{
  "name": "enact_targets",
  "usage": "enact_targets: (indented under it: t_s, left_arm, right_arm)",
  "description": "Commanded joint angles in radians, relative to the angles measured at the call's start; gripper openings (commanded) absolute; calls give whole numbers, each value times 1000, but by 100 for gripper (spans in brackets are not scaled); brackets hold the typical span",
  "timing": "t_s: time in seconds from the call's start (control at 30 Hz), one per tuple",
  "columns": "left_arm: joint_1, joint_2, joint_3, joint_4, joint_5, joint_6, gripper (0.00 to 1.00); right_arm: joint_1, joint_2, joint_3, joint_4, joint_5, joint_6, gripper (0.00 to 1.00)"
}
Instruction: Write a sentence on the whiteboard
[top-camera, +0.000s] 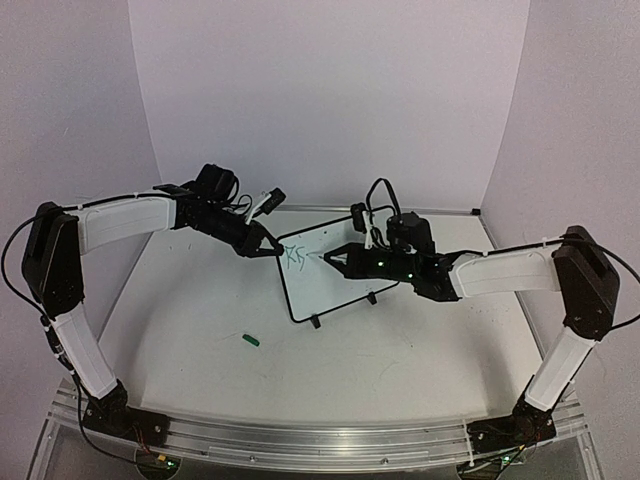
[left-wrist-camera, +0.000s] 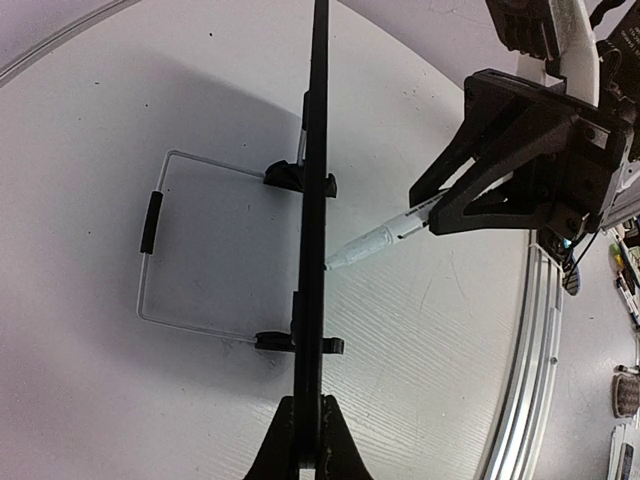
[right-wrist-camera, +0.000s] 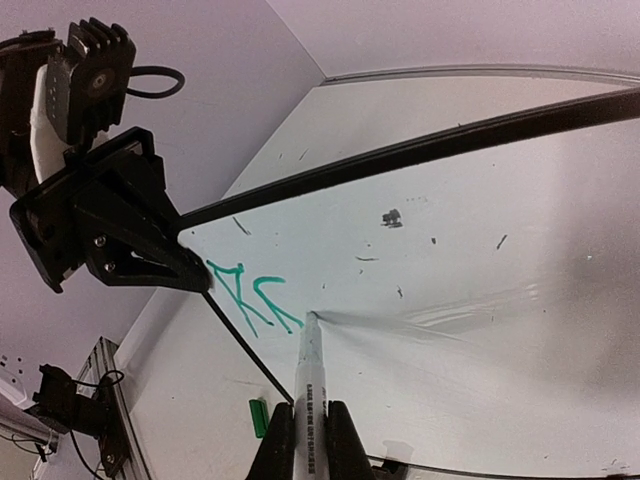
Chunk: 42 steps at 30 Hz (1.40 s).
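Note:
The whiteboard (top-camera: 335, 280) stands propped near the table's middle, tilted up. My left gripper (top-camera: 268, 246) is shut on its upper left corner; in the left wrist view the black frame (left-wrist-camera: 315, 200) runs edge-on between the fingers. My right gripper (top-camera: 335, 259) is shut on a white marker (right-wrist-camera: 312, 380), its tip touching the board. The sentence (right-wrist-camera: 252, 297) is two green letters near the held corner, also showing in the top view (top-camera: 295, 257). The marker (left-wrist-camera: 385, 235) also shows in the left wrist view, its tip against the board.
The green marker cap (top-camera: 250, 340) lies on the table in front of the board, left of middle; it also shows in the right wrist view (right-wrist-camera: 259, 417). A wire stand (left-wrist-camera: 160, 240) props the board from behind. Purple walls enclose the table.

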Motion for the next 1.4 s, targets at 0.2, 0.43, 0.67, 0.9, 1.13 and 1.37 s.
enact_targets:
  t_s: [0.2,0.43,0.67,0.9,1.13,1.37]
  left_arm:
    - [-18,4,14,-67,-61,49,0]
    - [-20,3,16,-68,-61,49,0]
    - [-21,3,14,-68,-62,50,0]
    - [-21,5,15,-69,-63,50,0]
    - [-23,5,16,-70,-63,50,0]
    - [-23,6,16,-70,-64,51,0]
  right_arm:
    - [-26,-45,1,8,91,5,0]
    - [-34,-66,-1,7,98,3,0]
    - [-35,-40,20,22,53,-3,0]
    - [-36,-6,45,30,10,2,0]
    - [-36,6,48,47,-12,3,0]
    - [-35,22,42,47,-36,4,0]
